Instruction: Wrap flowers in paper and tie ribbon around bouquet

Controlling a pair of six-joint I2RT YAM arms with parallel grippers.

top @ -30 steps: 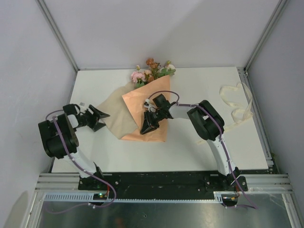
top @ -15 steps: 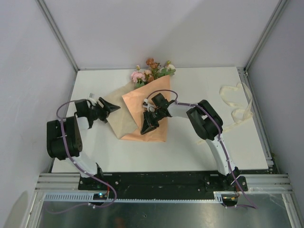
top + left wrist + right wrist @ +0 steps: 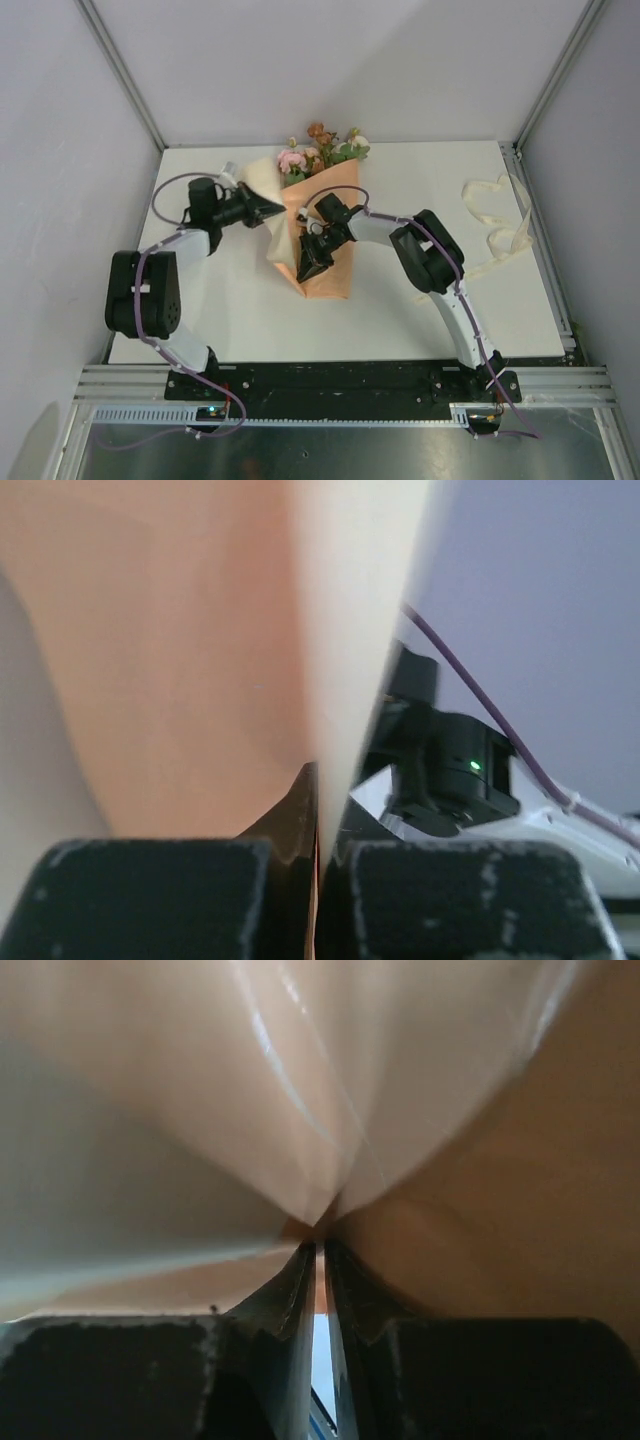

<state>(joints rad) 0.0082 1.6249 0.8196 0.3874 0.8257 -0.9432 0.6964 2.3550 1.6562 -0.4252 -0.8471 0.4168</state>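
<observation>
Where the peach-orange paper [image 3: 335, 195] lay, just short of the middle of the tabletop's [image 3: 400, 310] far edge, it was folded into a rough cone that narrowed toward the near edge. The flowers [image 3: 320, 150] stuck out of its wide far end, their pink, orange and cream blooms and green leaves almost at the tabletop's far edge; the stems were hidden inside the sheet. The paper's left flap, showing its paler side, was lifted off the tabletop and drawn over toward the cone.

The left fingers [image 3: 262, 208] were clenched on the edge of that flap. In the left wrist view the sheet [image 3: 200, 660] ran straight down into the slit between the left fingers [image 3: 298, 815], with no gap on either side. The right fingers [image 3: 305, 262] were clamped on the paper at the cone's lower left part. In the right wrist view, creased folds of the sheet [image 3: 300, 1080] gathered to a point and were pinched between the fingers [image 3: 300, 1280].

Beyond the flap, the left wrist view showed part of the right arm [image 3: 450, 770] with a small green light.

The ribbon [image 3: 490, 215] lay in loose loops well apart from the paper, along the tabletop's right edge, and neither pair of fingers touched it.
</observation>
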